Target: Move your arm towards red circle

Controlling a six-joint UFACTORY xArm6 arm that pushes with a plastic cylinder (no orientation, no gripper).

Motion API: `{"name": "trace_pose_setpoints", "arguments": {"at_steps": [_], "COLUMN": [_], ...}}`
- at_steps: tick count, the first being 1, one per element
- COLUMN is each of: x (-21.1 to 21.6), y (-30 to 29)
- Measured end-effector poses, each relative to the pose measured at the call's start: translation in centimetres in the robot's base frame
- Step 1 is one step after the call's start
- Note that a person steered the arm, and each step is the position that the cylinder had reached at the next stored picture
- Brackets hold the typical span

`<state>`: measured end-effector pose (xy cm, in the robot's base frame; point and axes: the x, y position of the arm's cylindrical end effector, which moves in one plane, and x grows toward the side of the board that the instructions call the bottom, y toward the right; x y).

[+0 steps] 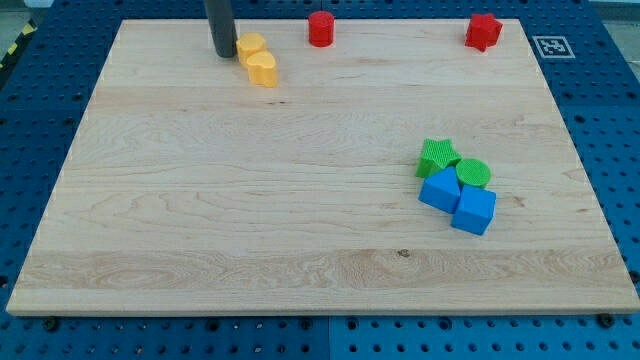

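Note:
The red circle (320, 28) stands near the board's top edge, a little left of the middle. My tip (224, 52) rests on the board at the view's top left, well to the left of the red circle. It is just left of a yellow hexagon-like block (251, 45), close to touching it. A yellow heart-like block (263, 69) lies right below that one. A second red block (483, 31), star-like in shape, sits at the top right.
A cluster at the view's right holds a green star (437, 157), a green circle (474, 174), a blue block (439, 190) and a blue cube (474, 211). The wooden board (200, 200) lies on a blue pegboard surface. A marker tag (552, 45) is at the top right.

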<state>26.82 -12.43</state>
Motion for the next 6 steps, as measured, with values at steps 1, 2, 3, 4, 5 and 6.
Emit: {"name": "trace_pose_setpoints", "arguments": {"at_steps": [1, 2, 3, 4, 5, 6], "x": [0.7, -2.5, -7.5, -7.5, -7.6, -7.6], "y": [0.8, 0.0, 1.1, 2.7, 8.3, 13.7]}}
